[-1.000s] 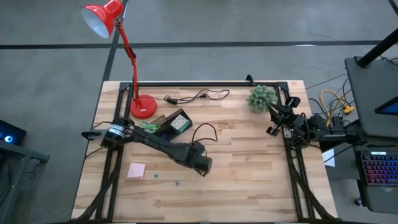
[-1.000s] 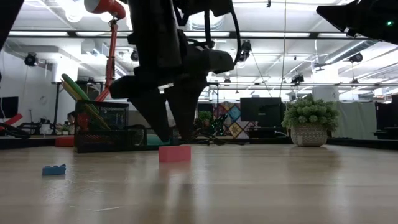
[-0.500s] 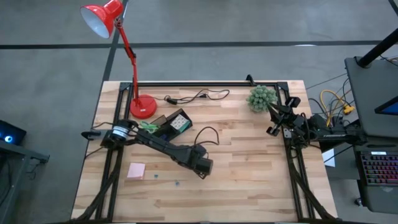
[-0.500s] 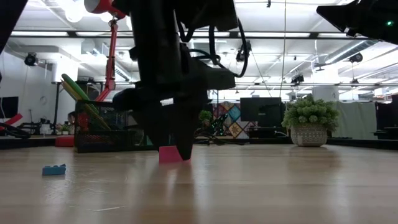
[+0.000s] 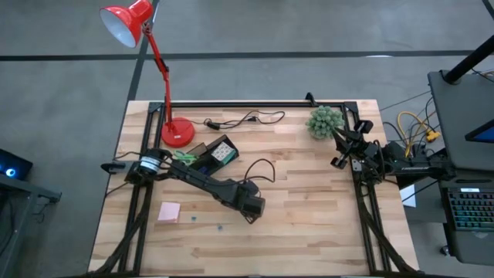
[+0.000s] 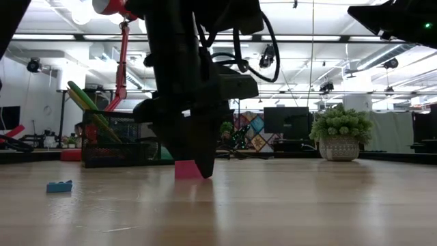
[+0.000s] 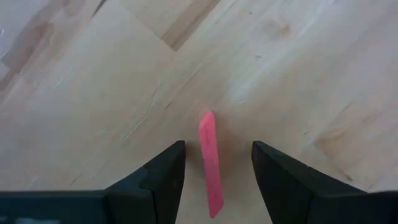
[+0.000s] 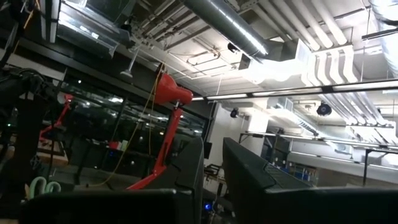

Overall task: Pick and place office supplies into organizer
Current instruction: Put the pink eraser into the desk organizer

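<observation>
So the left gripper (image 7: 214, 171) is down low over the middle of the wooden worktop (image 5: 309, 208), fingers spread apart, and there's a thin pink block standing on its edge on the wood right between them. From the left wrist view the block runs lengthwise down the gap, closer to one finger than the other, and neither finger is touching it as far as I can tell. Nothing's being held.

In the low view the same gripper (image 6: 194, 160) hangs with its tips at the worktop, and a small pink block (image 6: 183, 170) sits just behind it, partly covered. Off to the side there's a little blue piece (image 6: 59, 186) on the wood, well apart from the gripper.

From above, the pink sticky-note pad (image 5: 169, 211) lies near the front left part of the worktop, apart from the left gripper (image 5: 255, 210). The black organizer (image 5: 214, 155) sits further back, near the red lamp base (image 5: 177, 133), with the white green-dotted block (image 5: 223, 152) on it and the green-handled scissors (image 5: 184, 155) just beside it.

The right gripper (image 5: 340, 147) is parked at the right edge of the worktop next to the green plant ball (image 5: 324, 121), holding nothing, fingers nearly together with a narrow gap.
</observation>
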You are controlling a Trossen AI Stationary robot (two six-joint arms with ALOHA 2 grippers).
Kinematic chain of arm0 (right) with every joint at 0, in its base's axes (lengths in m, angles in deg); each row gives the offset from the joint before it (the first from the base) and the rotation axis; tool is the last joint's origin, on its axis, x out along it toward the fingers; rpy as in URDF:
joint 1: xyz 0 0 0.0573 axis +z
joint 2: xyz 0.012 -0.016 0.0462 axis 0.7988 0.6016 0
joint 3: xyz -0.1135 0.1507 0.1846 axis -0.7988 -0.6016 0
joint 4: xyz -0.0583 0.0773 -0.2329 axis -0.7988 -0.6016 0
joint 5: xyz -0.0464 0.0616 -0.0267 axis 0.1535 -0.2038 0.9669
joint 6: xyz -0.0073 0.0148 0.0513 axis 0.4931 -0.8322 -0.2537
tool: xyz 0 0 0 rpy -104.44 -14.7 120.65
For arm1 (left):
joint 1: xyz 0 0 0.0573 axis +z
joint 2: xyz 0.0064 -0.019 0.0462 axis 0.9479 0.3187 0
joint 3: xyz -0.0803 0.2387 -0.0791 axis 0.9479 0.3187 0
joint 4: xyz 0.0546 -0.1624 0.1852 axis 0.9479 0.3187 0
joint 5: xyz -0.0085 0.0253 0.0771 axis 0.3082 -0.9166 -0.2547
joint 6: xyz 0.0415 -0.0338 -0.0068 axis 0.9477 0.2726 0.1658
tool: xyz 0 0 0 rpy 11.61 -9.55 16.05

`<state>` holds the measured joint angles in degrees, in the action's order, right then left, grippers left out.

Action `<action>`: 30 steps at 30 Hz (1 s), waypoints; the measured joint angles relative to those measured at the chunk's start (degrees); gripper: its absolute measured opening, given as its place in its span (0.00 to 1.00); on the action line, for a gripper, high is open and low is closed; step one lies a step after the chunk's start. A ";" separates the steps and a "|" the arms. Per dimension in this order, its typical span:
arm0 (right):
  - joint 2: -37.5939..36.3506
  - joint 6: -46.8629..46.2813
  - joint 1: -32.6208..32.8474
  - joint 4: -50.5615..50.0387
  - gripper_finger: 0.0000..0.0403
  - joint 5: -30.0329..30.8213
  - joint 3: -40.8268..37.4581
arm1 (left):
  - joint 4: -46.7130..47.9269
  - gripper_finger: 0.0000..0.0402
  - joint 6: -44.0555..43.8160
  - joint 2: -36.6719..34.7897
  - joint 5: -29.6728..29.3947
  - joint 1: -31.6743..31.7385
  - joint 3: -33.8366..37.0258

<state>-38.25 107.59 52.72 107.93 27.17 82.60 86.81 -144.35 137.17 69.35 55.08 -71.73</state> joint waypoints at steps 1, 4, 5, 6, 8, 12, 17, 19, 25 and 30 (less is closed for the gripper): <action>0.00 0.02 0.00 0.03 0.13 0.00 0.00 | -0.02 0.41 1.10 0.00 0.00 0.00 0.00; 0.00 0.00 0.00 0.07 0.13 0.00 0.00 | -0.07 0.34 1.57 0.00 0.06 0.06 0.00; 0.00 0.00 0.00 0.07 0.13 0.00 0.00 | -0.02 0.31 1.59 0.00 0.07 0.12 0.00; 0.00 0.02 0.02 0.08 0.13 0.00 0.00 | 0.03 0.27 1.59 0.00 0.10 0.15 0.00; 0.01 0.01 0.01 0.09 0.13 0.00 0.00 | 0.01 0.20 1.63 0.00 0.18 0.15 0.00; 0.00 0.00 0.01 0.09 0.13 0.00 0.00 | -0.13 0.05 3.88 0.00 1.90 0.15 0.00; 0.00 0.00 0.01 0.09 0.13 0.00 0.00 | 0.63 0.03 4.15 -0.47 6.28 0.21 -0.06; 0.01 0.00 0.01 0.09 0.13 0.00 0.00 | 2.19 0.03 4.29 -0.70 7.93 0.10 -0.42; 0.00 0.00 0.02 0.10 0.13 0.00 0.00 | 8.32 0.01 4.15 -2.80 8.01 0.23 -0.72; 0.00 0.23 0.00 0.15 0.13 0.00 0.00 | 13.15 0.01 4.01 -5.94 3.84 0.24 -0.76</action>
<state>-38.25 107.82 52.72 108.09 27.17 82.60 99.96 -140.33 131.24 73.19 55.31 -72.50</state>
